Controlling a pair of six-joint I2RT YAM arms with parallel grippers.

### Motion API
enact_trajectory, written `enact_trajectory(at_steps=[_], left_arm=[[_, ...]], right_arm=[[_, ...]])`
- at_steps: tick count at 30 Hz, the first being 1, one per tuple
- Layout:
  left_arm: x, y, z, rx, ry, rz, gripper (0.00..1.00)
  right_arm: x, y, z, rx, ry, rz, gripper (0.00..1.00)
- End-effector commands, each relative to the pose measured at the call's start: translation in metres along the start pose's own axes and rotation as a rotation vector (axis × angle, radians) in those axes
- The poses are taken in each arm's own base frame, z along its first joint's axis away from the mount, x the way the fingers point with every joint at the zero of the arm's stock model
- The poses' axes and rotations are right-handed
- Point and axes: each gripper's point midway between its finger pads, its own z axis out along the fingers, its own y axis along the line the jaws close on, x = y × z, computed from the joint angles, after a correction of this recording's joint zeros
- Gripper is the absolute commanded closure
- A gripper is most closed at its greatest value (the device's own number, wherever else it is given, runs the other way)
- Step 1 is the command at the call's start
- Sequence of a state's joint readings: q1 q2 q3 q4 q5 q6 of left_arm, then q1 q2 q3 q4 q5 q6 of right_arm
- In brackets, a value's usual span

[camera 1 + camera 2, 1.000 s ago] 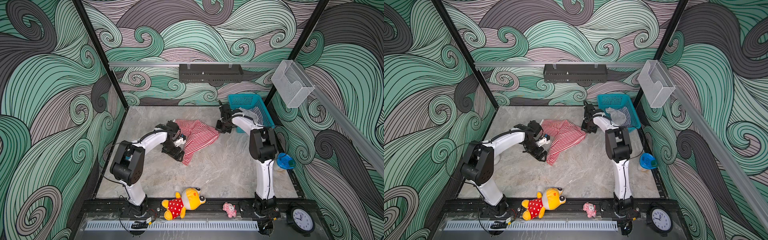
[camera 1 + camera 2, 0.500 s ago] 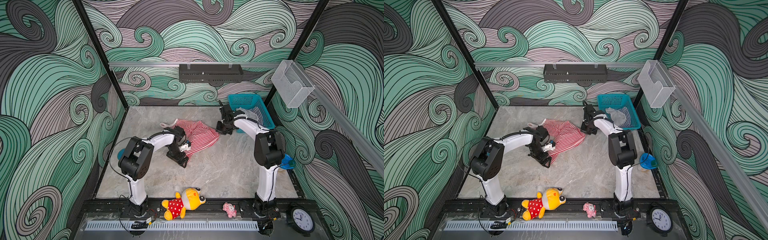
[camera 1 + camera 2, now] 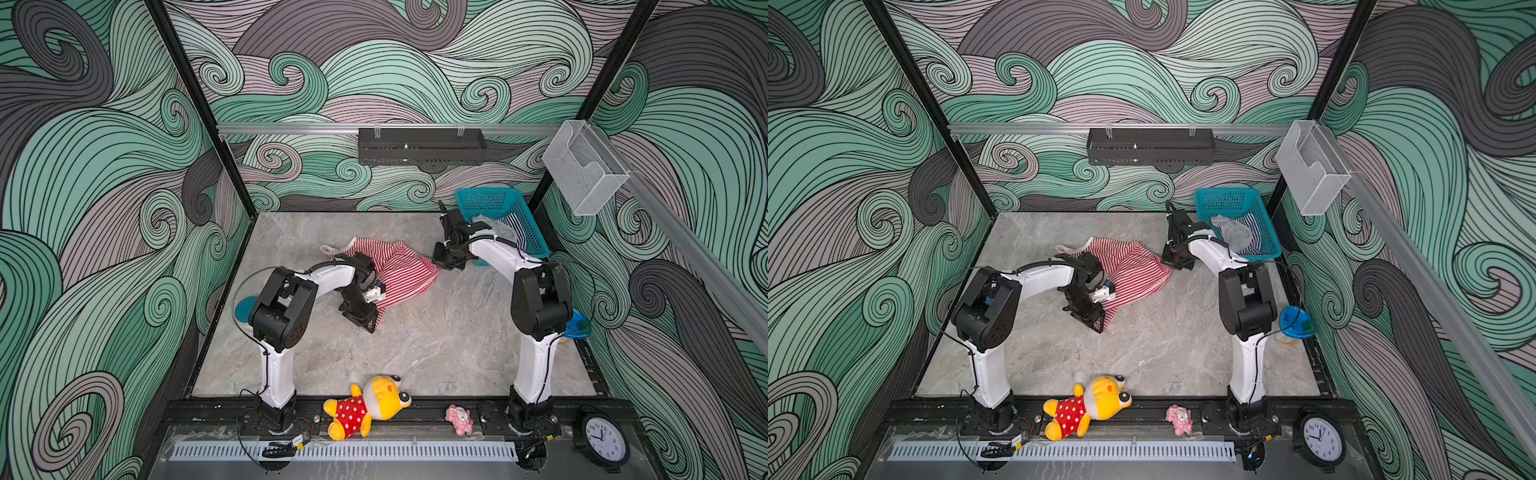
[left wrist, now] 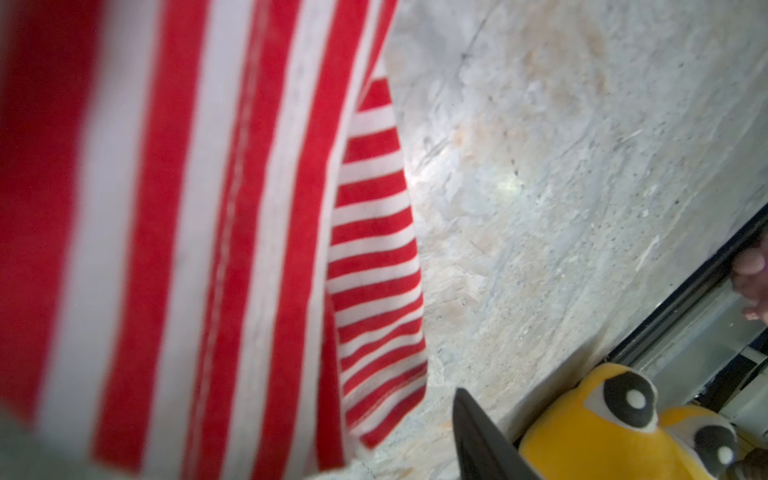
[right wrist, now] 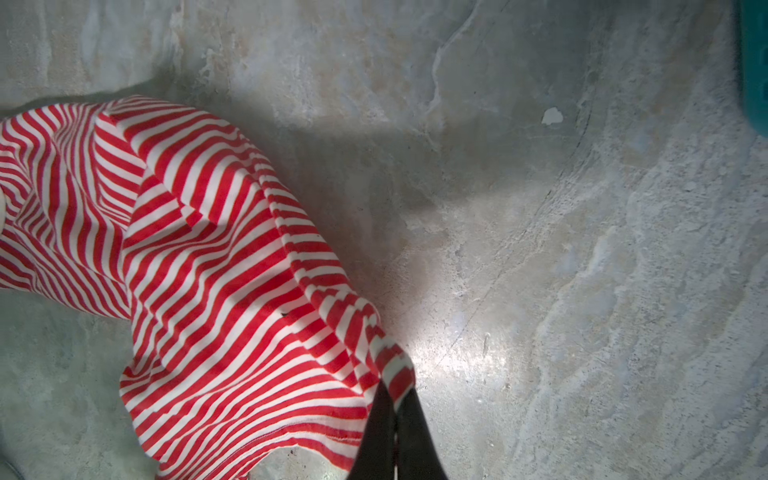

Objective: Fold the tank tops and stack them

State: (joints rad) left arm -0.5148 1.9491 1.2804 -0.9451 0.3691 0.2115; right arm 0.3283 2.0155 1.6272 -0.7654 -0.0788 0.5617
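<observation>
The spreading step is in hand: the right gripper [image 5: 395, 401] clamps a corner of the red-and-white tank top [image 5: 216, 266], which trails from its tips toward the left gripper [image 3: 366, 321], whose hold on the hem I cannot tell through the blur, so the next move calls for a sure grip there before pulling taut.

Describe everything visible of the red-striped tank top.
The red-and-white tank top is thin knit with narrow stripes, a white-trimmed strap at the far end and a stitched hem. It lies unfolded and rumpled on the table. The right end effector is shut on one corner. The left end effector sits at its near corner; whether it grips is unclear.
</observation>
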Motion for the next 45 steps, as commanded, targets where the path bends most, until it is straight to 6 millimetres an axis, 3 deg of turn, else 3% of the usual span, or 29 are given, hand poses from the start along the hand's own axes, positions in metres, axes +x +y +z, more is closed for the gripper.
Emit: enact_trajectory(at_steps=[1, 7, 9, 11, 15, 17, 21, 25, 27, 31, 36, 40, 45], left_arm=[[0.007, 0.000, 0.011, -0.004, 0.047, -0.015, 0.44], [0.008, 0.023, 0.017, -0.115, 0.069, -0.051, 0.51], [0.004, 0.025, 0.019, -0.119, 0.066, -0.054, 0.58], [0.001, 0.025, 0.019, -0.121, 0.058, -0.047, 0.68], [-0.002, 0.031, 0.006, -0.165, 0.025, -0.038, 1.00], [-0.002, 0.039, -0.003, -0.210, 0.004, -0.035, 1.00], [0.001, 0.065, -0.033, -0.336, -0.043, -0.050, 1.00], [0.007, 0.120, -0.089, -0.734, -0.091, -0.004, 1.00], [0.010, 0.138, -0.120, -0.933, -0.121, 0.051, 1.00], [0.017, 0.150, -0.155, -1.158, -0.183, 0.136, 1.00], [0.034, 0.140, -0.135, -1.121, -0.190, 0.215, 1.00], [0.057, 0.110, -0.088, -0.908, -0.148, 0.349, 1.00], [0.072, 0.082, -0.064, -0.744, -0.151, 0.370, 0.95]], right_arm=[[0.001, 0.002, -0.010, -0.006, -0.017, 0.014, 1.00], [0.002, 0.005, -0.011, -0.021, -0.020, 0.012, 1.00], [0.002, 0.005, -0.010, -0.025, -0.018, 0.014, 1.00], [0.003, 0.006, -0.011, -0.032, -0.018, 0.014, 1.00], [0.003, 0.006, -0.013, -0.034, -0.021, 0.009, 1.00], [0.005, 0.008, -0.014, -0.044, -0.017, 0.006, 1.00], [0.010, 0.013, -0.016, -0.064, -0.013, -0.002, 1.00], [0.011, 0.013, -0.022, -0.068, -0.022, -0.006, 1.00], [0.011, 0.013, -0.026, -0.070, -0.031, -0.007, 1.00], [0.015, 0.014, -0.035, -0.090, -0.033, -0.006, 1.00], [0.027, 0.011, -0.029, -0.102, -0.002, 0.000, 1.00], [0.045, 0.005, -0.010, -0.106, 0.050, 0.016, 1.00], [0.073, -0.004, 0.015, -0.086, 0.112, 0.026, 1.00]])
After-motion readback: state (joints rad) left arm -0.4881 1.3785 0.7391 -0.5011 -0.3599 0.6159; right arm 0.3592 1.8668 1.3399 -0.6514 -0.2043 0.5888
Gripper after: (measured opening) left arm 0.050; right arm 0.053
